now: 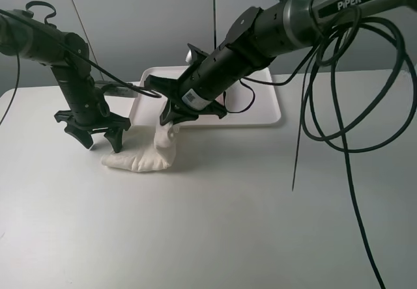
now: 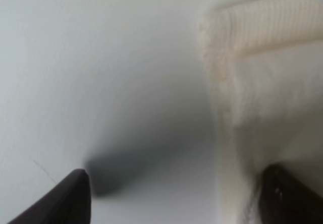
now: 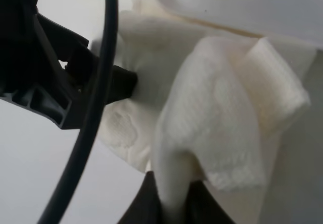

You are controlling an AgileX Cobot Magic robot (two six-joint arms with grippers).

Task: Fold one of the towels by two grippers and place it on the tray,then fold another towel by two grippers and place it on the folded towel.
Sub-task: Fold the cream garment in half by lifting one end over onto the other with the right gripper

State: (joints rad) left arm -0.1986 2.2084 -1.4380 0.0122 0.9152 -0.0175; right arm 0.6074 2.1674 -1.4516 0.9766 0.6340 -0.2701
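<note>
Black arms, grey upper link marked PIPER, loose black cables, white label near right tool.

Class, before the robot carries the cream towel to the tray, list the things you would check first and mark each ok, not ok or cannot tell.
1. Right gripper shut on the cream towel: ok; cloth runs up between its fingers.
2. Left gripper holding the towel: not ok; it is open above the towel's end.
3. Towel lifted off the table: not ok; most of it lies on the surface.
4. Towel neatly folded: not ok; it looks bunched.
5. Tray within easy reach: ok; just behind the towel.
6. Pink towel already on the tray: cannot tell; the right arm hides that part.
</note>
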